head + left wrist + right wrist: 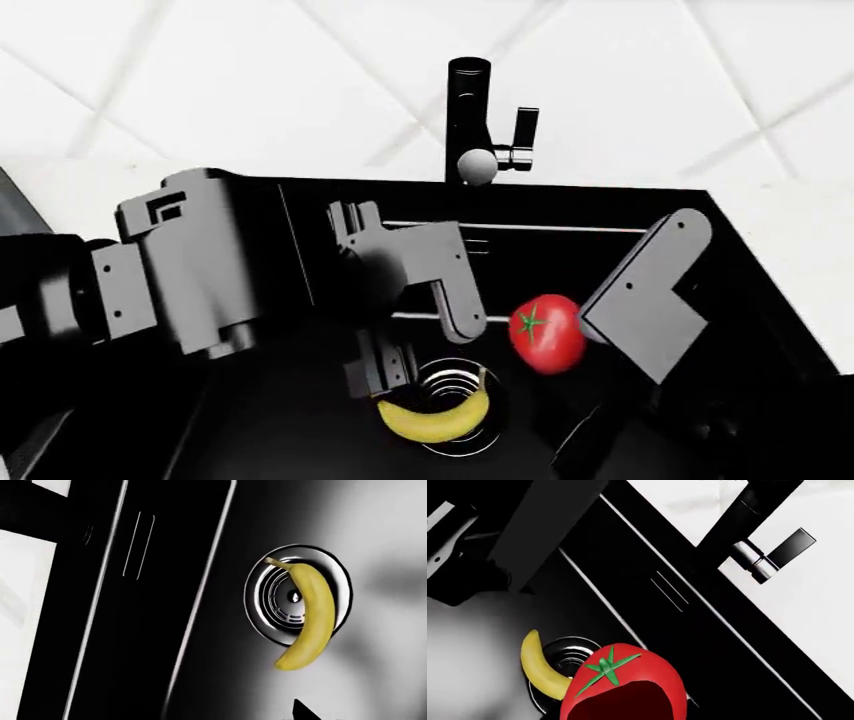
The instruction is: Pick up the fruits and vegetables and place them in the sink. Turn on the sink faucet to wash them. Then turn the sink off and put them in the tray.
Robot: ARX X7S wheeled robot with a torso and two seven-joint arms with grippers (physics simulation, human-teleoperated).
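Over the sink (747,230) | right tool (587,330) pinching tomato (547,332) | banana (434,418) on drain | left tool (380,375) state unclear

Both your arms are reaching in over the sink (747,215). Your left gripper (380,375) hangs low near the drain, jaws apart, holding nothing. Your right gripper (574,335) is clamped on the tomato (547,333), higher up.

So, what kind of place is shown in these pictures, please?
Most likely a kitchen sink area, in a simulated render. A large matte black basin with a round ridged drain sits under a tall black column tap; a curved yellow banana lies on the drain, with a glossy red tomato above.
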